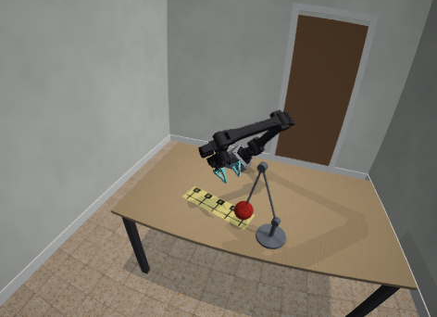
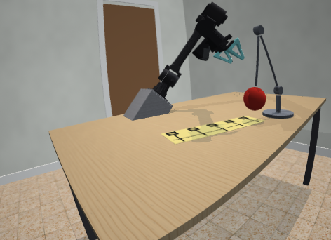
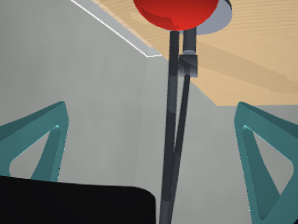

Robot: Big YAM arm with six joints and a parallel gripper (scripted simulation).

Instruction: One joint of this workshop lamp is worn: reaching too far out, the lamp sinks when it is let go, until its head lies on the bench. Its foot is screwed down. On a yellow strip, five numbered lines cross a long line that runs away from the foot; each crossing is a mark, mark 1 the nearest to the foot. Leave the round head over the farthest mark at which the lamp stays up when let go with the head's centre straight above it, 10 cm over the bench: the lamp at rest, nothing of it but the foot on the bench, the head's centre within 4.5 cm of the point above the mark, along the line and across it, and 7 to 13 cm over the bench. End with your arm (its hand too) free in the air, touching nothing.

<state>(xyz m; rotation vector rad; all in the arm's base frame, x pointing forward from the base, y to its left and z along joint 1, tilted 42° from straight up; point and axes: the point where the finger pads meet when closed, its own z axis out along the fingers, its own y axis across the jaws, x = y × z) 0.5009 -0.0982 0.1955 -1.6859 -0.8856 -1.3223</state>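
Note:
The lamp's round red head [image 1: 243,209] [image 2: 254,98] [image 3: 176,12] hangs clear of the bench near the foot-side end of the yellow strip [image 1: 201,198] [image 2: 186,133]; the exact mark below it is hard to tell. The lamp's elbow joint [image 1: 262,167] [image 2: 259,30] is high above, its two thin rods steeply folded. The lower joint [image 1: 276,221] [image 2: 278,90] [image 3: 188,66] sits on the post of the grey foot [image 1: 266,239] [image 2: 278,114] [image 3: 220,20]. My gripper [image 1: 232,178] [image 2: 237,60] [image 3: 151,111] is open and empty, above the bench, apart from the rods, on the strip's side.
The arm's grey base block [image 2: 147,105] stands on the bench [image 1: 324,211] [image 2: 133,160] behind the strip. The bench's front edge runs close past the lamp foot. Walls and a brown door [image 1: 324,91] [image 2: 130,55] are beyond the bench.

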